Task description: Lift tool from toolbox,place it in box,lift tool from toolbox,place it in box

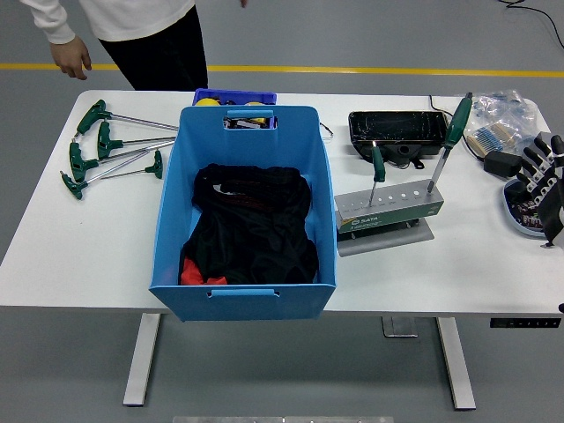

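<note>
The right hand (544,181) sits at the table's right edge, fingers (531,161) loosely spread and holding nothing, hovering over a small dish (520,222) of odds and ends. The left hand isn't in view at all.

Just inward from that hand stands the toolbox (388,210), a grey rack with a row of holes. Two green-handled screwdrivers stand upright in it: a short one (377,165) near its left end and a tall one (452,128) leaning off its right end. Both are seated, so I'd say the first lift hasn't begun.

Left of the rack, nearly touching it, is the blue box (243,211), with a heap of black cloth (251,226) lying inside (and a flash of red at the near corner). Further left, a fan of T-handle wrenches (101,150) lies on the table (79,247).

A person (123,26) stands at the far left corner, hand hanging clear of the table.

Next, I reckon, the hand must reach in to the tall screwdriver, the nearer one, close round its handle and draw it along the shaft's line so the rack doesn't tip.
</note>
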Robot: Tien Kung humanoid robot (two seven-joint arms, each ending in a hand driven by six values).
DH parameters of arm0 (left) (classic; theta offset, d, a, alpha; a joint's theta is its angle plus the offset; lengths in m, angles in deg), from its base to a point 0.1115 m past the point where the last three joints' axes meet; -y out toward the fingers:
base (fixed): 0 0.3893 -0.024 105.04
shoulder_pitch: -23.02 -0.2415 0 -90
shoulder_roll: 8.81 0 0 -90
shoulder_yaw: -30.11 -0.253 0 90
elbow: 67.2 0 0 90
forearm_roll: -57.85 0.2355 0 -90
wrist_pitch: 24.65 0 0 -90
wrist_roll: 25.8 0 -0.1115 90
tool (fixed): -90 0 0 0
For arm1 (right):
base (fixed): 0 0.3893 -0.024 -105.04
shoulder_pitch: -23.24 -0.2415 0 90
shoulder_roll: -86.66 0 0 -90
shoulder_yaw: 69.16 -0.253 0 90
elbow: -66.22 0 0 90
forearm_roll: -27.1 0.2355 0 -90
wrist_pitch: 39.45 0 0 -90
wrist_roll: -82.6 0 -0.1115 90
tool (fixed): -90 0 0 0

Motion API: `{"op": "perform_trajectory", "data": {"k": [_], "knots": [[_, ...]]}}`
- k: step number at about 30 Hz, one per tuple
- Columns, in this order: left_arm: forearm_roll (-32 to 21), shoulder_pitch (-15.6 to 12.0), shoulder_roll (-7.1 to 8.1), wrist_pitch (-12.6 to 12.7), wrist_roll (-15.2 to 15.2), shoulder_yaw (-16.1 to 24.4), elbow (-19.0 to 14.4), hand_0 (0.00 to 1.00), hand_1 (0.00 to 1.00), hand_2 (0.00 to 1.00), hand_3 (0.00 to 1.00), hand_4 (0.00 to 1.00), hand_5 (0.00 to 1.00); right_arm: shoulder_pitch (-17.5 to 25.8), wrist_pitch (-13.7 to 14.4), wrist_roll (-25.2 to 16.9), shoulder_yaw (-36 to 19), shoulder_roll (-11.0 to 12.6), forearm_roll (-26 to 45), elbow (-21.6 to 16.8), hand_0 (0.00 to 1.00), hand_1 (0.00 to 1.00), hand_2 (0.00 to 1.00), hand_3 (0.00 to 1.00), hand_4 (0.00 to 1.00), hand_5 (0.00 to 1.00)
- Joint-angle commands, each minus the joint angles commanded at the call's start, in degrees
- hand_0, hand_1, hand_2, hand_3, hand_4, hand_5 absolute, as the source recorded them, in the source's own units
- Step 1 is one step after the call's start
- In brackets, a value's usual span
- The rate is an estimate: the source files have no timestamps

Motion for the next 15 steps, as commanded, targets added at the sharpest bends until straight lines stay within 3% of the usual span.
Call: {"op": "perform_trajectory", "data": {"k": [15], "knots": [[-0.7, 0.2, -0.15, -0.1, 0.0, -0.5, 0.0, 0.743, 0.727, 0.797, 0.771, 0.723, 0.623, -0.1, 0.6, 0.1, -0.3, -0.1, 0.2, 0.1, 0.998, 0.984, 0.972, 0.998, 0.998, 0.998]]}}
